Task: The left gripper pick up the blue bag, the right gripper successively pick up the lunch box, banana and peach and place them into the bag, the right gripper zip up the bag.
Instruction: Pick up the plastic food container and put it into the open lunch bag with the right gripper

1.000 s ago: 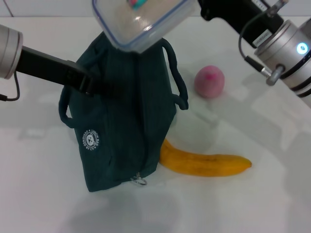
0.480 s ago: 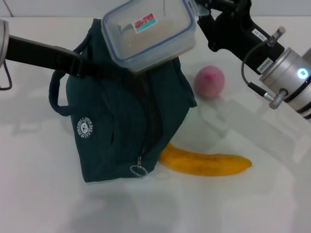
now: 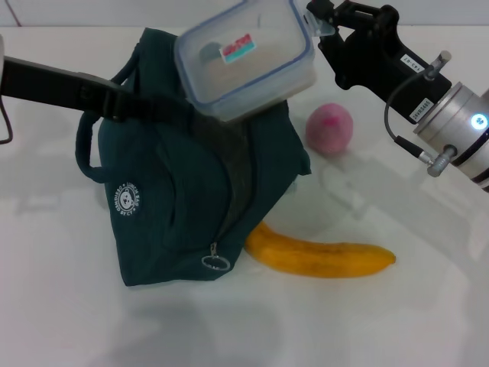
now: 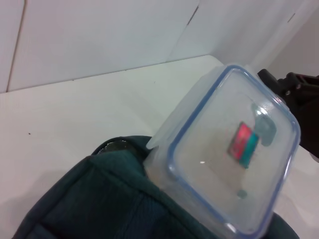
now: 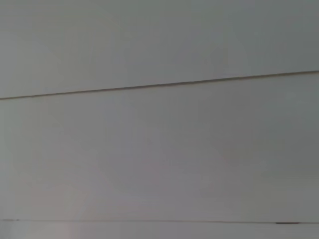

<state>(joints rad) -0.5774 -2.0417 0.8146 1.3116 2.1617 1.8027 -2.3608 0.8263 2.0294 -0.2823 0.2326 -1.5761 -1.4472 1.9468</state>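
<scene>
- The left gripper (image 3: pixel 141 109) reaches in from the desk's left edge with its arm nearly level, and is clamped on the upper part of the blue bag (image 3: pixel 191 199), holding it upright.
- The blue bag stands left of the desk's centre, its round white logo (image 3: pixel 127 200) facing the near-left corner and its zip pull ring (image 3: pixel 216 263) hanging low at the front seam.
- The lunch box (image 3: pixel 246 57), clear with a blue-rimmed lid and a red-and-teal label, sits tilted at the top of the bag, toward the far edge of the desk.
- The left wrist view alone shows the box's lower corner (image 4: pixel 164 169) pressing against the bag's rim, with the lid (image 4: pixel 234 149) facing the camera; the head view hides that contact.
- The banana (image 3: pixel 321 258) lies flat near the desk's front edge, one end tucked against the bag's base.
- The peach (image 3: pixel 330 128) rests right of the bag, well apart from the banana.
- The right gripper (image 3: pixel 321 30) reaches in about level from the right edge, closed on the box's right end at its clasp.
- The right wrist view shows only a blank pale surface crossed by a thin line.
</scene>
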